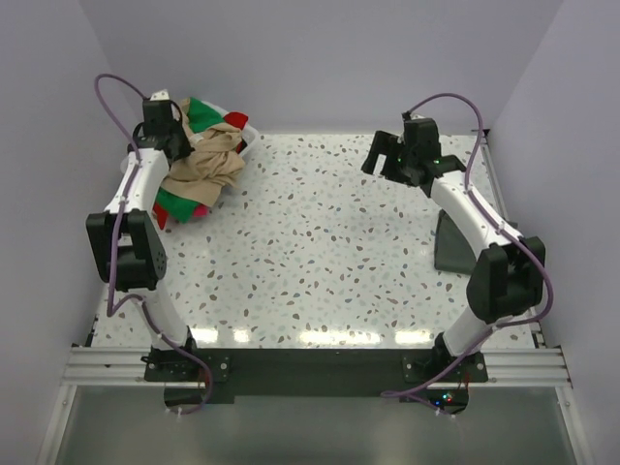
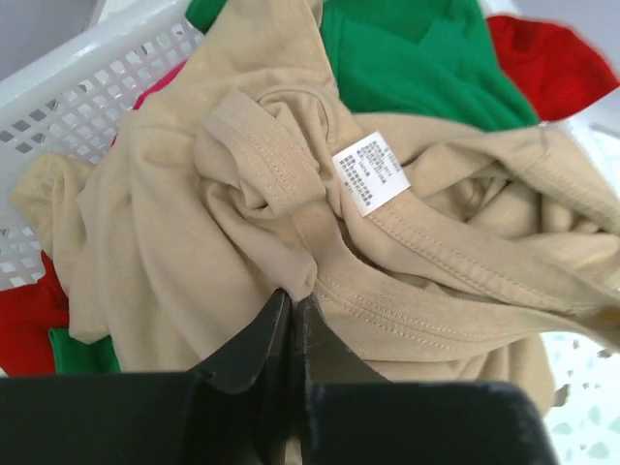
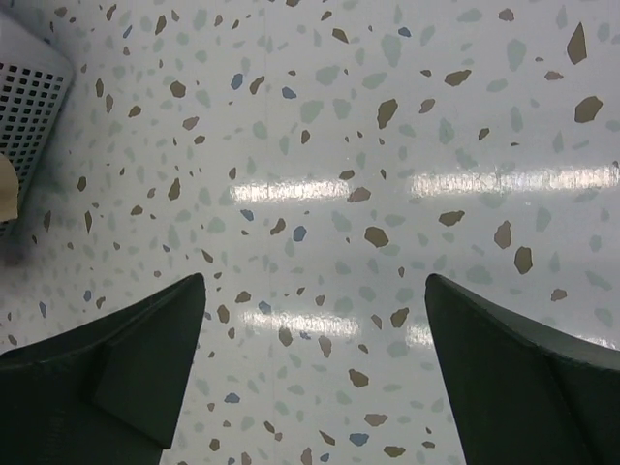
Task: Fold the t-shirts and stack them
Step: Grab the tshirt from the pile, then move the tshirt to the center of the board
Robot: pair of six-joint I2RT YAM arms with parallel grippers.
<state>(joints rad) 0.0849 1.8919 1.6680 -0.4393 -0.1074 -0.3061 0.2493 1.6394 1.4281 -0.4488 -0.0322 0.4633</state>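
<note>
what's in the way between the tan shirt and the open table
Nothing visible. The left pincer pinches the tan t-shirt atop the white basket pile, and the speckled table beside it holds nothing.

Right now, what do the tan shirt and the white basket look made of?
Tan shirt: soft matte knit, probably cotton jersey, judging by its ribbed collar, stitched seams and limp folds. White basket: rigid moulded plastic, slightly glossy, with a perforated grid wall.
</note>
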